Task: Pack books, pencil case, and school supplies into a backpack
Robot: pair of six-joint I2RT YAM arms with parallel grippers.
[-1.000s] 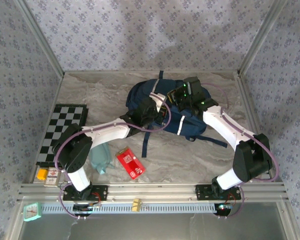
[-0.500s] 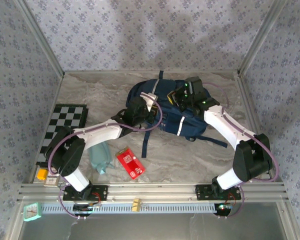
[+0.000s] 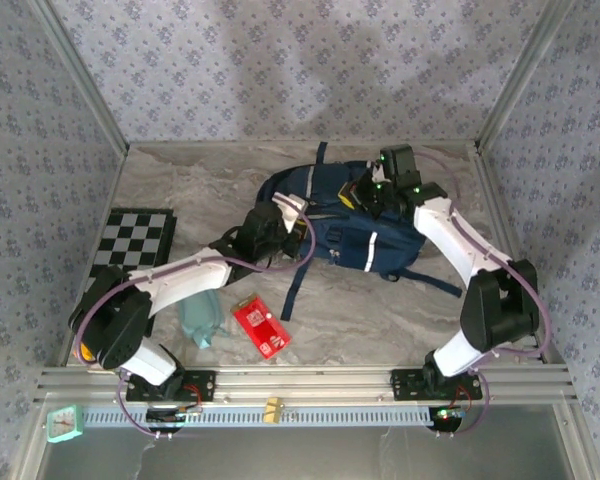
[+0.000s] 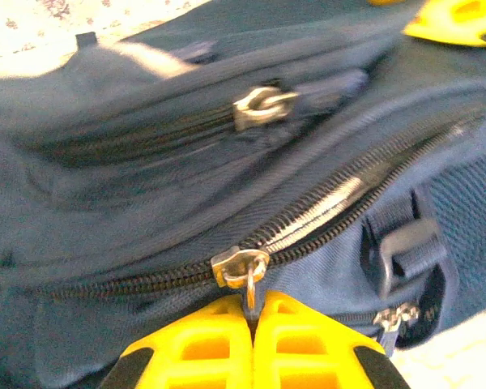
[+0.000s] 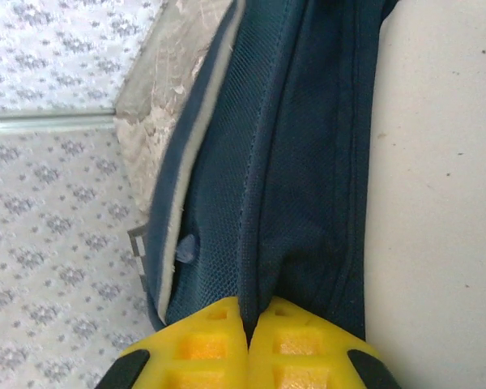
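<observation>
Left pincer (image 4: 251,312) pinches silver zip pull (image 4: 241,269) on navy fabric backpack (image 3: 350,228). Right pincer (image 5: 247,320) clamps backpack's edge fabric, likely as brace.

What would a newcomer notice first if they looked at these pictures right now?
The navy backpack mid-table, with both arms on it: the left hand pinches a zipper pull, the right hand clamps its fabric edge. Near the front edge lie the red packet and the teal pencil case, unpacked.
</observation>
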